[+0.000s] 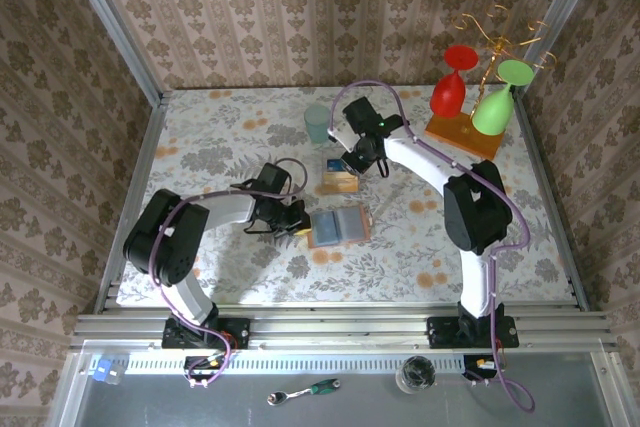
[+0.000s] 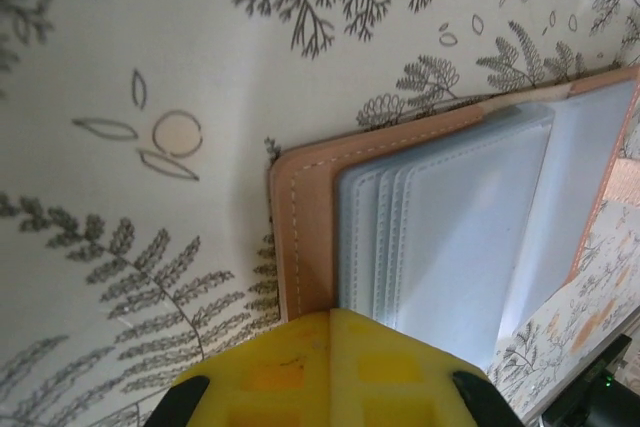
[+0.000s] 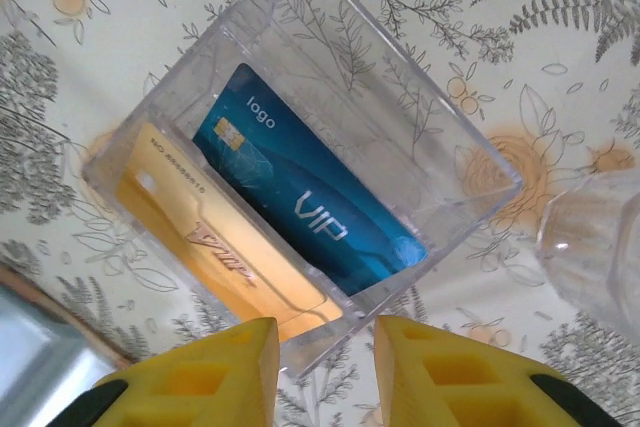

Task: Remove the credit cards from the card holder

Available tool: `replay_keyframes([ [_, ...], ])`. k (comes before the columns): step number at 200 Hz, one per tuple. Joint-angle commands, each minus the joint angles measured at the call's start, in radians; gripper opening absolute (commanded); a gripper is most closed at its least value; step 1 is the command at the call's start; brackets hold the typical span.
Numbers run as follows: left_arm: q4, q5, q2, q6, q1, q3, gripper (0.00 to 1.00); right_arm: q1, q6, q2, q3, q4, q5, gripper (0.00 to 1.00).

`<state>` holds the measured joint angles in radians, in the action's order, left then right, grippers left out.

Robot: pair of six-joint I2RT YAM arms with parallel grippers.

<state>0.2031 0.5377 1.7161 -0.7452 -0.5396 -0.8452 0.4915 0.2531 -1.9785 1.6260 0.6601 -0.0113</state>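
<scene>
L gripper [image 1: 292, 219] clenched at left edge of card holder [image 1: 340, 225]; R gripper [image 1: 362, 162] parted, empty, over clear box [image 3: 440, 127] beyond it w/ credit cards [image 3: 300, 197]: thin, prob. stiff + slick, pinch by edges.

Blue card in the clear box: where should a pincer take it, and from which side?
Probably best: take the blue card by its upper long edge, coming down through the open top of the clear box. It stands on edge, leaning, with the orange card close beside it; the walls block every other side.
</scene>
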Motion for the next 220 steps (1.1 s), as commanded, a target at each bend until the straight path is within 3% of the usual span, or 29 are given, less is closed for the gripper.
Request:
replay_keyframes([
  [1, 0.060, -0.006, 0.032, 0.053, 0.012, -0.034, 0.00, 0.011, -0.142, 0.076, -0.040, -0.030, -0.076, 0.32],
  [91, 0.084, 0.002, 0.022, 0.086, 0.030, -0.069, 0.00, 0.023, -0.683, 0.231, -0.317, -0.224, -0.333, 0.29],
  [125, 0.080, 0.008, -0.003, 0.080, 0.026, -0.059, 0.00, 0.051, -0.886, 0.266, -0.409, -0.271, -0.371, 0.26],
  [220, 0.078, 0.002, -0.067, 0.060, 0.003, -0.004, 0.00, 0.140, -1.007, 0.208, -0.462, -0.324, -0.417, 0.30],
])
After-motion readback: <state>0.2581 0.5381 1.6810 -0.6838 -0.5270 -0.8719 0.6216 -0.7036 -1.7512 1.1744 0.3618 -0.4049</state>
